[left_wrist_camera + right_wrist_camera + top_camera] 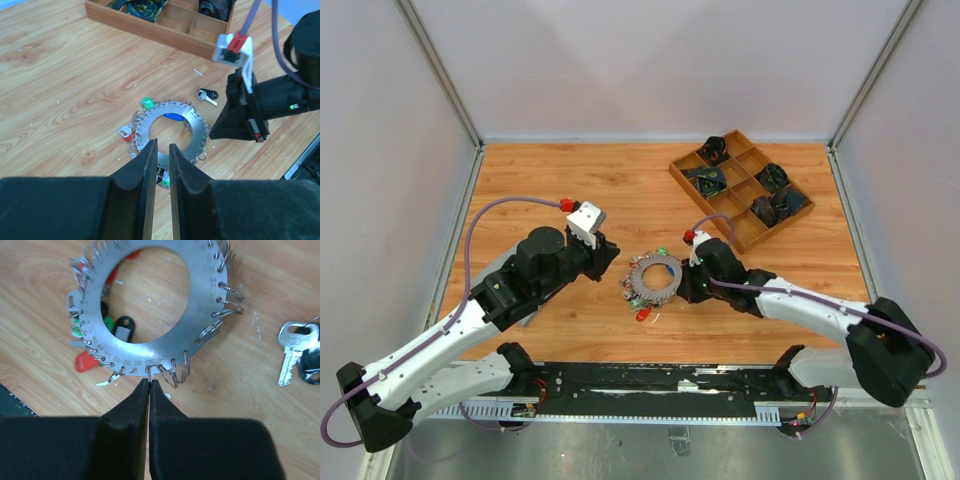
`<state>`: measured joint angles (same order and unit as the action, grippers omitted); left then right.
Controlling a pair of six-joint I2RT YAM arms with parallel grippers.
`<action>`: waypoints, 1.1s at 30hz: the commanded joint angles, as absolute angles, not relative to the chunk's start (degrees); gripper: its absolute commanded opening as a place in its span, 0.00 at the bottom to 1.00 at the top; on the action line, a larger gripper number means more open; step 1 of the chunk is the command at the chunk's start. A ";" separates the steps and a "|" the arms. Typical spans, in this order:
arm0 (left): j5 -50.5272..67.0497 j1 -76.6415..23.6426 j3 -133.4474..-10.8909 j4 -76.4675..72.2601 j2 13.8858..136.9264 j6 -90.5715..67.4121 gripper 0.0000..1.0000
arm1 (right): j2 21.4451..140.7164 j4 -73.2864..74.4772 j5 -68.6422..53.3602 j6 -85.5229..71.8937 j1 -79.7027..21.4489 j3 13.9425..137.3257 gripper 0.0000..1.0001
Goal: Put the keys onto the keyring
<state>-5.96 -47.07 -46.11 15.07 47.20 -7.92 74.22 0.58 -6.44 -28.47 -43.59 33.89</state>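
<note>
The keyring (pixel 210 300), a flat numbered steel disc rimmed with small wire loops, lies mid-table, its top edge cut off in the right wrist view. Tagged keys (pixel 122 330) beneath it are half hidden. The right gripper (pixel 149 384) is pinched together at one rim loop; whether it actually grips the loop is unclear. The left gripper (pixel 163 146) hovers over the opposite rim, fingers slightly apart and empty. A loose key (pixel 289 357) lies just beside the disc.

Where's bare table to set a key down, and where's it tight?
Free: table between left arm and back wall; strip between keyring and tray. Tight: around the keyring, left fingers and right fingers flanking it, loose key beside.
</note>
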 commanded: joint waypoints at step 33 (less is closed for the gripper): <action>28.04 -47.34 -55.63 -0.97 49.92 1.70 0.41 | 50.26 22.07 -36.40 14.35 -43.70 67.00 0.00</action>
<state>25.41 -47.07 -52.88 1.96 50.50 0.38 50.54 24.36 -31.90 13.17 -43.62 63.40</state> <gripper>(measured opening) 0.403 0.010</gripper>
